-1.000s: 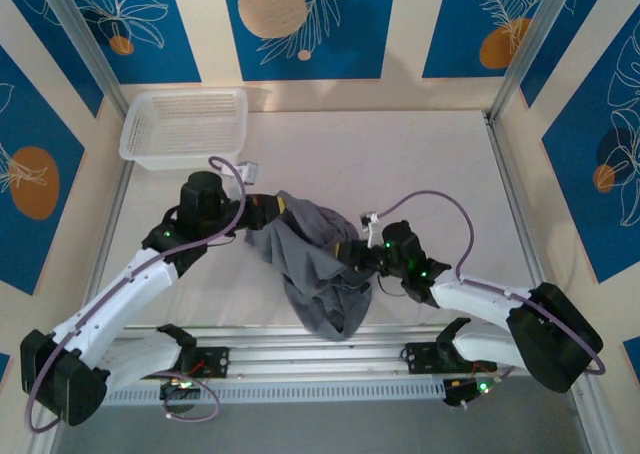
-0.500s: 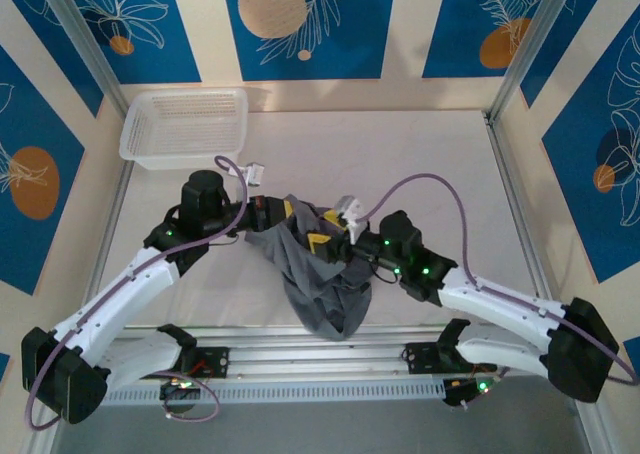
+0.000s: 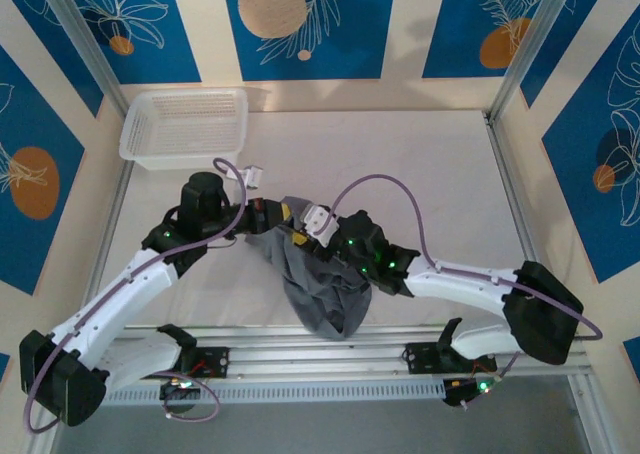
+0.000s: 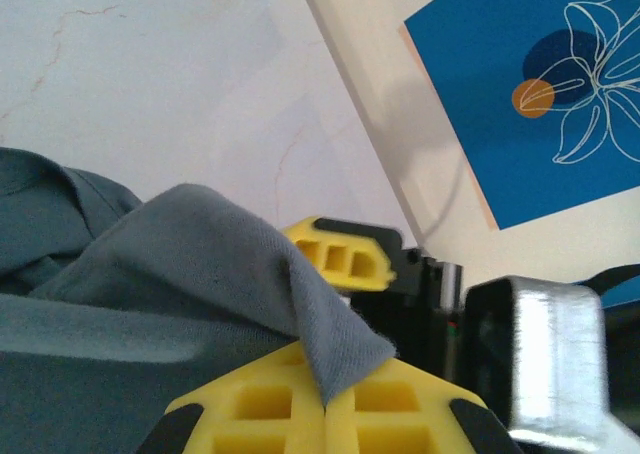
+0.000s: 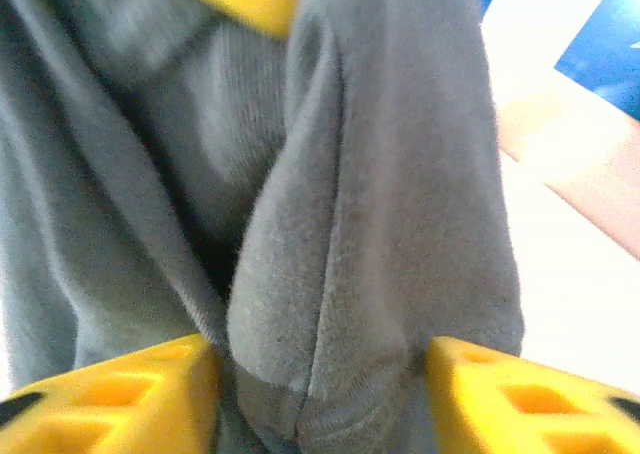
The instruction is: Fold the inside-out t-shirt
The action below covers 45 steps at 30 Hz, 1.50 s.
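The left gripper (image 4: 325,399) pinches an edge of the dark grey t-shirt (image 3: 325,284) between closed yellow fingers (image 4: 270,414). The right gripper (image 5: 320,379) stands part open, with a bunched fold between its fingers. A white basket (image 3: 183,124) sits well beyond both, its mesh floor showing, apart from the t-shirt.

pale, faintly veined table top (image 3: 420,164) sits under soft, even light. cream walls (image 3: 205,34) all round carry blue panels (image 3: 350,34) with white leaf drawings and orange discs (a tan one at back centre). silver frame posts (image 3: 533,44) slant up at the back corners, and a metal rail (image 3: 300,364) lines the near edge.
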Motion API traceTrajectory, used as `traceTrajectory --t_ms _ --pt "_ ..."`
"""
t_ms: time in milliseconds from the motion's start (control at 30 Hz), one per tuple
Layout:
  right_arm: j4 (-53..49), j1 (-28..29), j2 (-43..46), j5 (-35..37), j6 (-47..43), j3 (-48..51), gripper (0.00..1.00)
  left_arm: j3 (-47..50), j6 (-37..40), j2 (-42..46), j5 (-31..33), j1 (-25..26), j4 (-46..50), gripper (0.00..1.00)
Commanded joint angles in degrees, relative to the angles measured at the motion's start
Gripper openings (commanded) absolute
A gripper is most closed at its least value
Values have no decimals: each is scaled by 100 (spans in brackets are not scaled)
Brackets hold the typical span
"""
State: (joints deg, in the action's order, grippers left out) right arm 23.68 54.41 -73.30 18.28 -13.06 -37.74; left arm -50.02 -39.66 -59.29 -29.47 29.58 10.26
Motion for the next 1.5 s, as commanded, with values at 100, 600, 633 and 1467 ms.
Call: traceTrajectory --t_ms 100,600,633,1467 --pt "35 -203 1021 -1175 992 203 68 -109 215 23 97 4 126 0" --pt "-187 -391 -440 -613 916 -497 63 -131 132 58 201 4 157 0" --pt "-262 -401 -480 -522 929 -483 60 -139 123 58 232 4 166 0" --pt "-1195 -2095 859 -3876 5608 -644 0 427 1999 587 2595 -187 713 45"
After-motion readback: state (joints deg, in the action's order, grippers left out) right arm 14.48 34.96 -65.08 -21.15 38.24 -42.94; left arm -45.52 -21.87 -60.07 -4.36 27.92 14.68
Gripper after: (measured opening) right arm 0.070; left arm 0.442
